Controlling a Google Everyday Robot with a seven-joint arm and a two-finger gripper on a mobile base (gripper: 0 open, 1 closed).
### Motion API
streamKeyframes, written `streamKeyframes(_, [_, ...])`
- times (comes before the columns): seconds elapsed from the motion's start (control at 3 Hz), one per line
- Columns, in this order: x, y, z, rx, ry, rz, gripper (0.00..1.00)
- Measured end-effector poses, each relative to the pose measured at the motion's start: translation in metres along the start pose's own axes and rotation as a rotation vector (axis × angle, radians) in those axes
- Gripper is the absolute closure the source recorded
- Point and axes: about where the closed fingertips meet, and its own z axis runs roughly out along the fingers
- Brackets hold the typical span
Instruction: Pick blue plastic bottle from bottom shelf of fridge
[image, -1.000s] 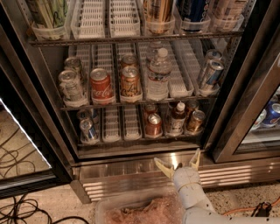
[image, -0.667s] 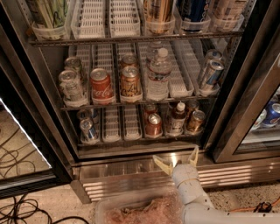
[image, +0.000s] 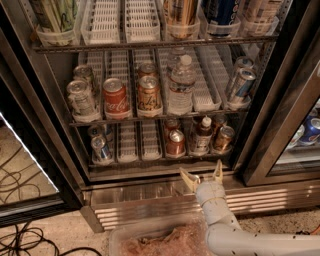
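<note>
The end effector (image: 203, 176) has moved forward a little since the earlier picture. It is now closer to the front of the fridge (image: 280, 100).

There is only the one camera view. The end effector sits low down, in front of the steel front edge of the bottom shelf (image: 150, 163). Its two pale fingers (image: 189, 179) are spread wide apart, pointing up at the shelf. There is nothing between them.

The blue plastic bottle (image: 202, 134) stands upright on the bottom shelf, on the right side. It has a white cap and a pale label. In the picture it is almost straight above the end effector and farther back in the fridge. The two do not touch, and the shelf's front edge lies between them.

A copper can (image: 176, 142) stands just to the left of the bottle. Another can (image: 223, 137) stands just to its right. Two silver cans (image: 101, 147) stand on the far left of the same shelf, with white slotted trays (image: 136, 140) between them and the copper can.

On the rack above stand a clear water bottle (image: 181, 85), a red cola can (image: 115, 97), an orange can (image: 149, 95) and more silver cans.

Under the bottom shelf is a ribbed steel grille (image: 145, 207). A clear plastic bin (image: 120, 237) sits on the floor in front of it, beside the white arm (image: 235, 240).
</note>
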Motion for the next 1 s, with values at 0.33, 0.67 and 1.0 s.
streamKeyframes(0.33, [-0.005,-0.008,0.013,0.027,-0.036,-0.017,0.27])
streamKeyframes(0.67, [-0.011,-0.015,0.026,0.052,-0.074,-0.031,0.24])
streamKeyframes(1.0, [-0.020,-0.022,0.039,0.078,-0.117,-0.038,0.22])
